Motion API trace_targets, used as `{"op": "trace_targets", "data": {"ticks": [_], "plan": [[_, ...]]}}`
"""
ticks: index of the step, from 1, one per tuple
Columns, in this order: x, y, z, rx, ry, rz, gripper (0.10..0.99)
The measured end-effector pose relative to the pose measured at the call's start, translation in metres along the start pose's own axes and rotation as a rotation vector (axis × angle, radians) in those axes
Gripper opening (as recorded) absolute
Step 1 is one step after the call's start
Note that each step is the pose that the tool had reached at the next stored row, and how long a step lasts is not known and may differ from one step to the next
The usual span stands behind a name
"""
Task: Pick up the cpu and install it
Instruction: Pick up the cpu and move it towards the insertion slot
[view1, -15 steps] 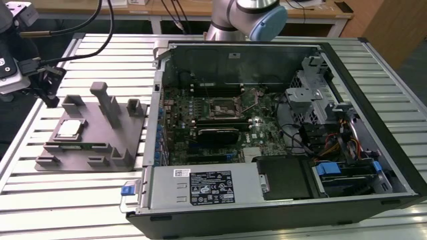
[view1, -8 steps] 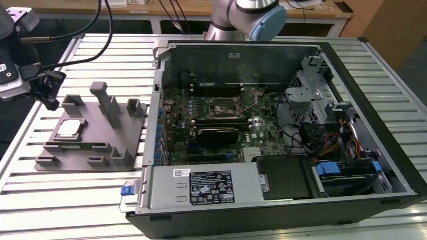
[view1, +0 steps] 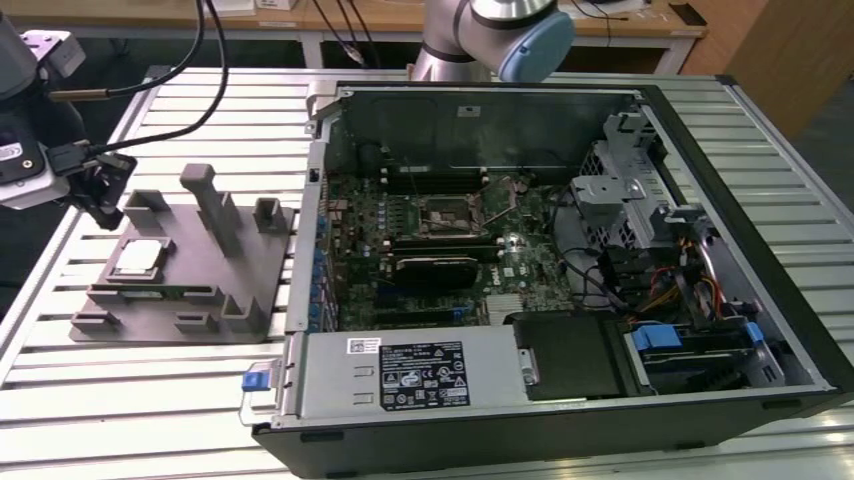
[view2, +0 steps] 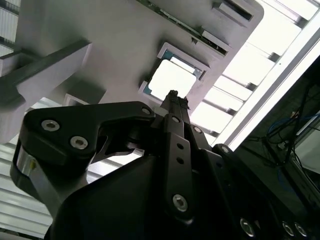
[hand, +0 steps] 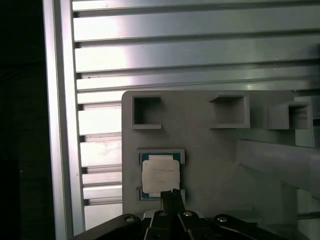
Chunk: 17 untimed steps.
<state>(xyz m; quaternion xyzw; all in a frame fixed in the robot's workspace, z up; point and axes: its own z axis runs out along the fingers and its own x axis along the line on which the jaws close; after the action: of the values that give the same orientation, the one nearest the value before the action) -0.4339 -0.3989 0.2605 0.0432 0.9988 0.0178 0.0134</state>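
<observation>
Closest to the lens in both wrist views is the gripper (hand: 170, 194), its black linkage cut off at the frame edge. We find its two fingertips pressed together at a single point (view2: 173, 96), with nothing between them. In the exterior view it (view1: 104, 200) hangs over the outer edge of the grey fixture plate (view1: 174, 290).

Hidden items: in the first wrist view the fingertips cover the middle of the cpu's nearest edge, but they do not touch it. In the second wrist view the chip's top (view2: 172, 80) is washed out to white, so only its rim is legible.

The cpu (hand: 160, 175) lies flat in a shallow framed seat on the fixture plate, near that plate's outer edge, shiny face up. Its sides run parallel to the plate's sides. It appears close to square, and we can assign no clear long axis. Upright grey blocks (view1: 214, 205) stand on the same plate beyond the seat.
</observation>
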Motion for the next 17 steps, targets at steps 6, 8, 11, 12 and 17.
{"op": "trace_targets", "data": {"ticks": [6,8,11,12,17], "plan": [[0.0017,-0.0005,0.0103,0.001,-0.0001,0.0,0.106],[0.0023,-0.0007,0.0139,0.001,0.0,0.0,0.106],[0.0031,-0.001,0.0193,0.002,-0.0002,0.0,0.106],[0.0034,-0.001,0.0211,0.002,-0.0002,0.0,0.106],[0.0047,-0.0015,0.0302,0.002,-0.0002,0.0,0.106]]}}
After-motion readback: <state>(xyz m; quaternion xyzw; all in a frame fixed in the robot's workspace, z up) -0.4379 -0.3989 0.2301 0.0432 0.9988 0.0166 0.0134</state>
